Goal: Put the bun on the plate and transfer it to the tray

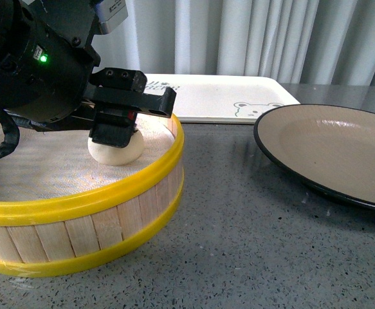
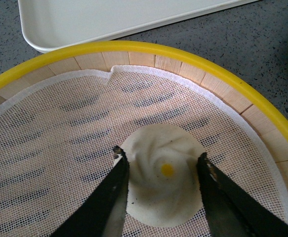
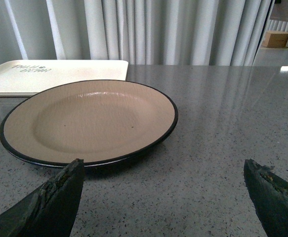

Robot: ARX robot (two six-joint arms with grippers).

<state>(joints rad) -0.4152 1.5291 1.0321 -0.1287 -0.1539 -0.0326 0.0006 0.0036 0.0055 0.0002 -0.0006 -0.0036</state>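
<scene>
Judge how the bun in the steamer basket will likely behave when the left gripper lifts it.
The bun looks soft and doughy, so the narrow fingers flanking it would probably dent its sides. Small and puffy, it is likely light. Its base rests on the mesh liner and may cling slightly on lift; being rounded, it could roll if dropped.
</scene>
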